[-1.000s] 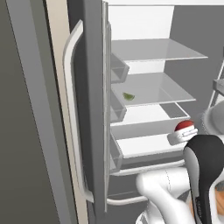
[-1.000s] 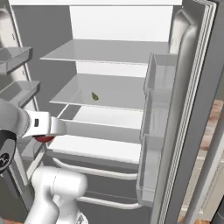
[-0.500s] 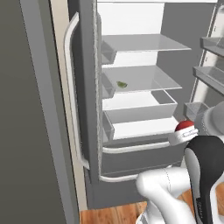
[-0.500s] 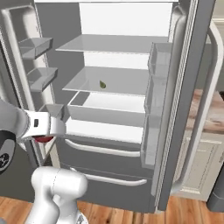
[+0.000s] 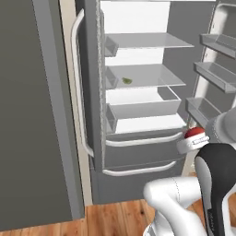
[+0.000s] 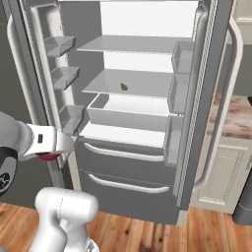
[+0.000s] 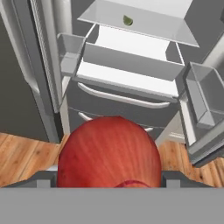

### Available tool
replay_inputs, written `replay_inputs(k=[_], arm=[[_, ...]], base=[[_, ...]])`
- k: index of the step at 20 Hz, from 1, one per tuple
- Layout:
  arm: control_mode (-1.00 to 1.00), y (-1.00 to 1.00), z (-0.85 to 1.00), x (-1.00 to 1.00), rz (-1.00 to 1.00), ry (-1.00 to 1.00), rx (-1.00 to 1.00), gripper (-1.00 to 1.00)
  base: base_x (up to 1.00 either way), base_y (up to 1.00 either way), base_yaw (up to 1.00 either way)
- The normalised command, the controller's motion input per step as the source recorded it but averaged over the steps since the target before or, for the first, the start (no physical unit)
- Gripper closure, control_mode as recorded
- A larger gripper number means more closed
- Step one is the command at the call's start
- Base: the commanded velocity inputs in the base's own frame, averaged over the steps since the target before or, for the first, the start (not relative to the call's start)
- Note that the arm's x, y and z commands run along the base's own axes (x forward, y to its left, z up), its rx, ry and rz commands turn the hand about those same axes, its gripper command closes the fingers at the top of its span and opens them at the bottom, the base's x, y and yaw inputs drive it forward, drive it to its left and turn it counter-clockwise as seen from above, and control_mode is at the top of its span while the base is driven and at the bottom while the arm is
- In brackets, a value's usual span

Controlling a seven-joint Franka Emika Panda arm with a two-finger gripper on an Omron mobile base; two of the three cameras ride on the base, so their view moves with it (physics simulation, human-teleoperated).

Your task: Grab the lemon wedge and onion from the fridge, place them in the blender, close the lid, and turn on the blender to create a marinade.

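Note:
A red onion [image 7: 108,153] sits between the fingers of my gripper [image 7: 109,180], which is shut on it. The same onion [image 5: 194,133] shows at the hand, in front of the open fridge [image 5: 138,159] and level with its lower drawers. From the right side, the hand [image 6: 49,147] holds the onion [image 6: 47,157] left of the fridge [image 6: 128,170]. The lemon wedge [image 5: 126,80] lies alone on the middle shelf, also visible as a small green piece [image 6: 124,86] and near the top of the hand view [image 7: 127,20]. The blender and the lid are out of view.
Both fridge doors stand wide open, with bins on their insides [image 5: 216,73] [image 6: 61,76]. The left door's long handle [image 5: 77,87] and the right door's handle [image 6: 222,113] stick out. A stone-topped cabinet [image 6: 231,133] stands to the right. Wooden floor [image 6: 147,231] lies in front.
The whole scene has shifted and shrunk: the base has backed away from the fridge, and floor now shows. The onion stays in the gripper.

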Motion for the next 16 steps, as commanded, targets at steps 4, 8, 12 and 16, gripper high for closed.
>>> replay_inputs(k=[4,8,12,16], arm=[[1.00,0.00,0.00,0.00,0.00,0.00,0.00,1.00],[1.00,0.00,0.00,0.00,0.00,0.00,0.00,1.00],[1.00,0.00,0.00,0.00,0.00,0.00,0.00,1.00],[1.00,0.00,0.00,0.00,0.00,0.00,0.00,1.00]], base=[[-0.46,0.00,0.01],[-0.49,0.00,-0.15],[-0.73,0.02,-0.30],[-0.79,0.08,-0.40]])
